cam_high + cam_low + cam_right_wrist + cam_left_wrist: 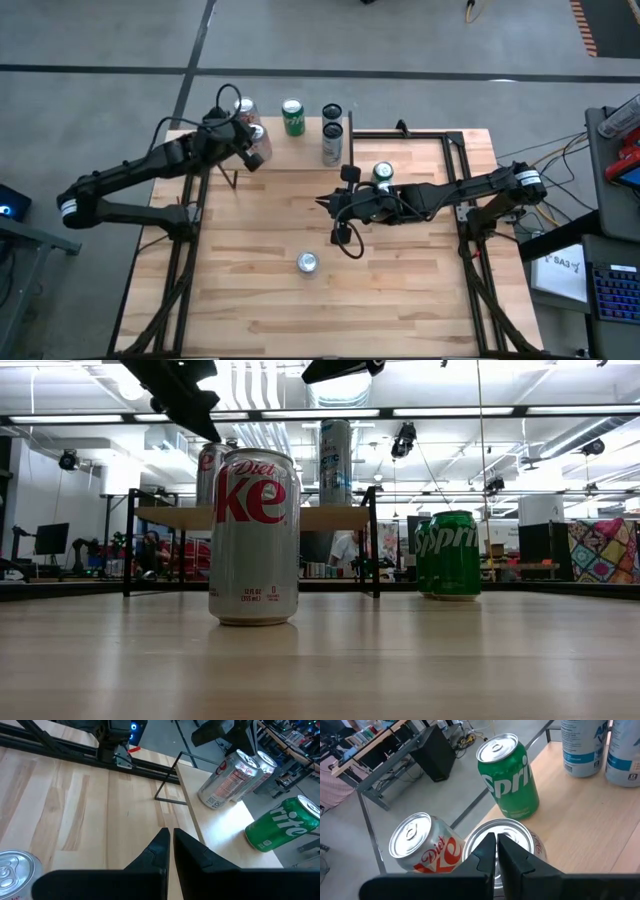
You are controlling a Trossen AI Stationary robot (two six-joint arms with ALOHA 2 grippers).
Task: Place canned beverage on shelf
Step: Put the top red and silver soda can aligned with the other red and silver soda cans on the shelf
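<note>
The shelf [296, 150] stands at the table's far edge and carries two Diet Coke cans [422, 850], a green Sprite can [510, 775] and two tall pale cans [332, 128], all upright. My left gripper [496, 842] is shut and sits just over the lid of the nearer Diet Coke can [520, 832] at the shelf's left end. My right gripper [170, 836] is shut and empty above the table's middle. On the tabletop stand a Diet Coke can [307, 262] and two Sprite cans [382, 173]. My left gripper's shut fingertips [487, 845] point slantwise down at the lid of the nearer Diet Coke can on the shelf. Whether they touch the lid cannot be told. The can stands upright on the shelf.
The shelf's thin black legs [375, 540] stand on the far part of the table. Black frame bars [460, 190] run along the table's left and right sides. Bare wood lies near the front edge [330, 320].
</note>
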